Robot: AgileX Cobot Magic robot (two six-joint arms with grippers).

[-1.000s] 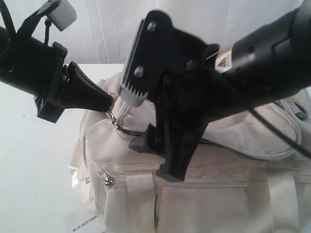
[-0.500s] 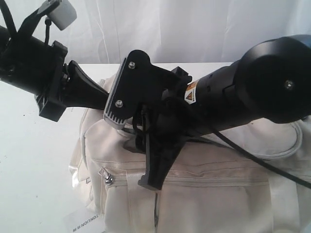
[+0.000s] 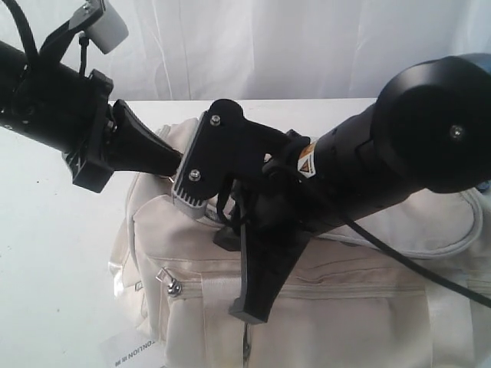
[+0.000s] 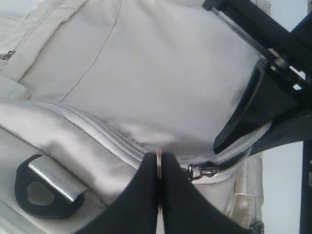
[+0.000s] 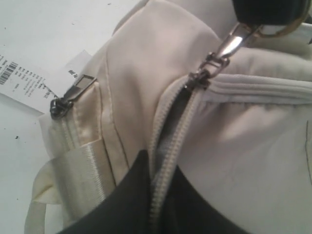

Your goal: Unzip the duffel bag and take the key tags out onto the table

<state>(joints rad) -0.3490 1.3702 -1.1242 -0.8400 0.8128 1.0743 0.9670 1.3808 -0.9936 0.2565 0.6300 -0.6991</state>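
L pincer (image 4: 157,156) clamped on ring of zip pull (image 4: 201,171), R pincer (image 5: 158,168) nipping zip edge of duffel bag (image 3: 360,322) just behind, closed zip (image 4: 97,132) running away from R.

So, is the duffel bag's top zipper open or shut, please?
Partly open: on the duffel bag a short dark gap shows behind the zipper slider.

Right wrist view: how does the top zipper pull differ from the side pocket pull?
The top zipper pull stands taut, its ring pinched by the left gripper; the side pocket pull lies slack with nothing touching it. The top zipper pull's zipper shows a dark open gap; the side pocket pull's zipper looks shut. Both are metal, on the duffel bag.
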